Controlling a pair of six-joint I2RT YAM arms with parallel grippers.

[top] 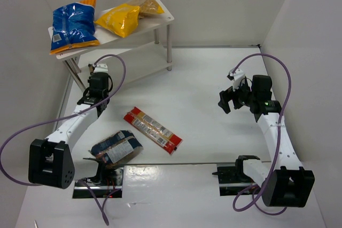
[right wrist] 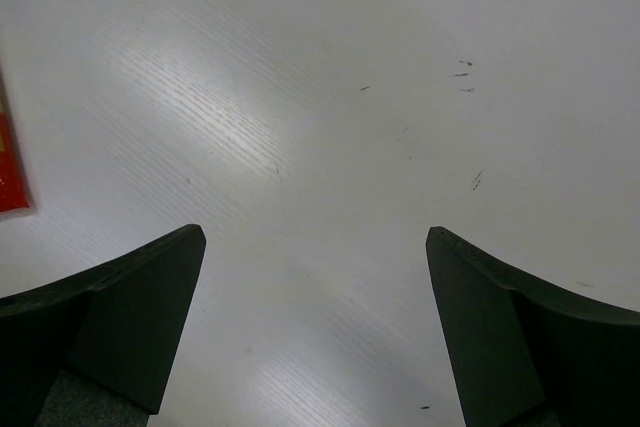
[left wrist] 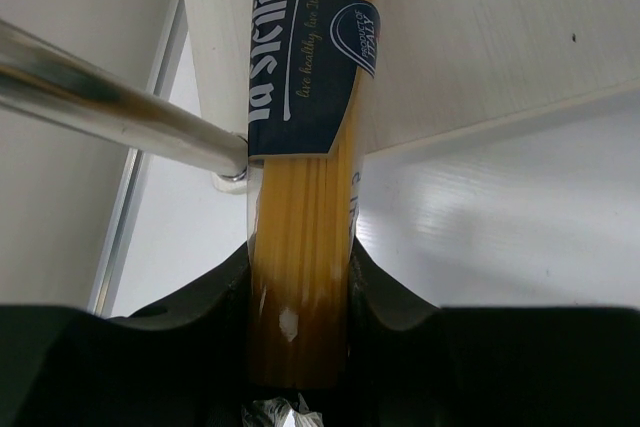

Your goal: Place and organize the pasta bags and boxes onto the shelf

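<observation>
My left gripper [left wrist: 298, 262] is shut on the yellow-tan pasta box [left wrist: 300, 207] with the dark blue label. It holds the box pointing under the white shelf [top: 160, 21], next to a silver leg [left wrist: 110, 107] and over the lower board [left wrist: 480, 37]. In the top view the left gripper [top: 98, 90] is at the shelf's front left and the box is hidden. The big blue bag [top: 74, 25], the yellow bag [top: 120, 18] and the clear bag [top: 147, 5] lie on the top board. The red box [top: 153, 129] and the dark blue bag [top: 116, 148] lie on the table. My right gripper [top: 227, 100] is open and empty.
White walls close in the table on the left, back and right. The right wrist view shows its gripper [right wrist: 315, 237] over bare white table, with an edge of the red box [right wrist: 8, 167] at far left. The arm bases stand at the near edge.
</observation>
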